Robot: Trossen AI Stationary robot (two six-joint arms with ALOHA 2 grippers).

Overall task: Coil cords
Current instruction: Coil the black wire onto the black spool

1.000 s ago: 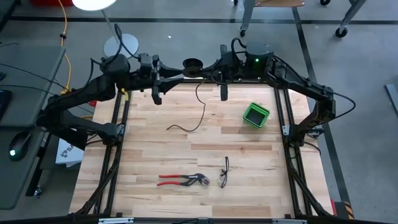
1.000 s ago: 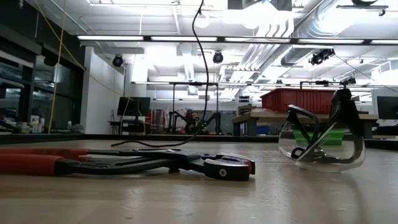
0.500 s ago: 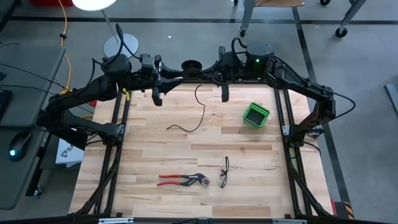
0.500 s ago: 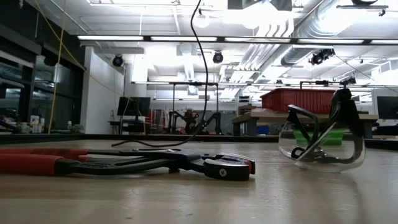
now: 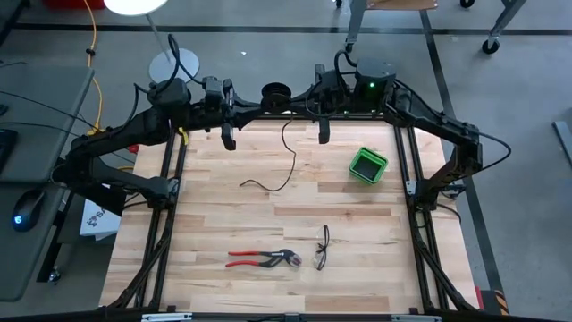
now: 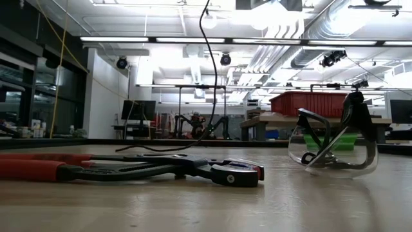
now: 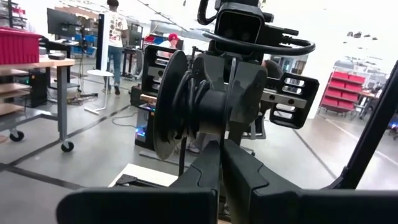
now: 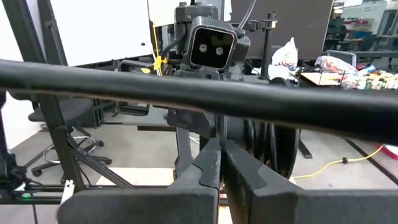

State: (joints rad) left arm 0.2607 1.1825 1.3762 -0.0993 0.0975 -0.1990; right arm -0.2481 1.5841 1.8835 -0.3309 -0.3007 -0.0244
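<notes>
Both grippers (left gripper (image 5: 253, 105), right gripper (image 5: 299, 100)) clamp the reel (image 5: 275, 92) above the table's far edge, fingers together on it, a few turns wound, most cord (image 5: 284, 154) left trailing on the table (image 5: 357, 224).

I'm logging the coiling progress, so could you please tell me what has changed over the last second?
The left gripper has closed: the left gripper and right gripper have stayed practically in place with the reel clamped between them, and the hanging cord has shifted only slightly. The pliers, safety glasses and green container lie as before.
</notes>
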